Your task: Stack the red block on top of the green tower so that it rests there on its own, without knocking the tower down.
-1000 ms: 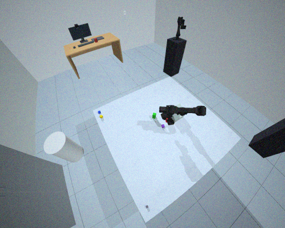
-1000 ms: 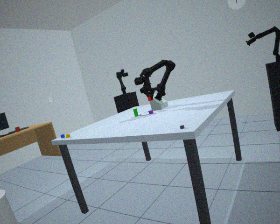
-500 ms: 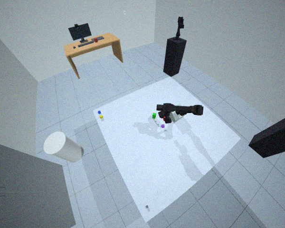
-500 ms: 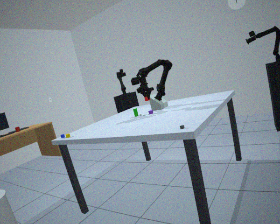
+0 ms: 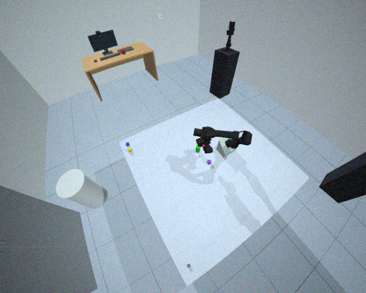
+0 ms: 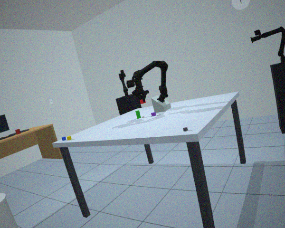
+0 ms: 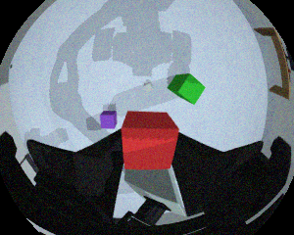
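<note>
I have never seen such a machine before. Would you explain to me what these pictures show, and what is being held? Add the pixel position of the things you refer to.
The black machine is a robot arm with one end effector (image 5: 204, 149) (image 6: 143, 99) (image 7: 146, 132). One picture looks down from above, one looks from the side of the room, and one comes from a camera on the arm, near its fingers.

On the white table (image 5: 177, 220) (image 6: 128, 132) stand a green tower (image 5: 197, 149) (image 6: 137, 114) (image 7: 188, 89) and, apart from it, a purple block (image 5: 208, 162) (image 6: 153, 114) (image 7: 108, 119). The end effector holds a red block (image 5: 204, 147) (image 6: 142, 101) (image 7: 149, 144) above the table. The tower has no block on top.
</note>
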Motion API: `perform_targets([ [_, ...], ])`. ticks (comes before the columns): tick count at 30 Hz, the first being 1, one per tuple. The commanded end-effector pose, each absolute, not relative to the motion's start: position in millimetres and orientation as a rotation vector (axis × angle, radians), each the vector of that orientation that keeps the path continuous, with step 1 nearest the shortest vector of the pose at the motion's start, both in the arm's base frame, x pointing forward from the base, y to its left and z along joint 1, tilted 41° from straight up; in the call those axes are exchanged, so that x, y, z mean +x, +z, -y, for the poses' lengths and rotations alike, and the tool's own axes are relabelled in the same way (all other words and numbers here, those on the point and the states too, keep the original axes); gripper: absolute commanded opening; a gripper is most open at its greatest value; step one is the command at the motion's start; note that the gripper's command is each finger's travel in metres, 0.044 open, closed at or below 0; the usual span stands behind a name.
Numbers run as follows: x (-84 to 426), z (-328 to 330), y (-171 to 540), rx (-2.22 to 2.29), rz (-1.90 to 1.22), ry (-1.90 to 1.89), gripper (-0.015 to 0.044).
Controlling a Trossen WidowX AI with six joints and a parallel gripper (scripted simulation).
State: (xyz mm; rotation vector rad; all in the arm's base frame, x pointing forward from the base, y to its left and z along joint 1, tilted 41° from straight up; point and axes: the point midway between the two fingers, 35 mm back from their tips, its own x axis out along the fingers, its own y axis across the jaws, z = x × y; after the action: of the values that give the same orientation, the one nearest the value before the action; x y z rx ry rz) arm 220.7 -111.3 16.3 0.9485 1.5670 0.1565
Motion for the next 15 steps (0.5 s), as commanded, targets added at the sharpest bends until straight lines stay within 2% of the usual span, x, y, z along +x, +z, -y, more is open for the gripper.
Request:
perform_targets([
  [1, 222.3, 125.7, 4.9, 0.940, -1.566, 0.149, 0.0000],
  [15, 222.5, 166.1, -39.5, 0.939, -1.562, 0.170, 0.0000],
])
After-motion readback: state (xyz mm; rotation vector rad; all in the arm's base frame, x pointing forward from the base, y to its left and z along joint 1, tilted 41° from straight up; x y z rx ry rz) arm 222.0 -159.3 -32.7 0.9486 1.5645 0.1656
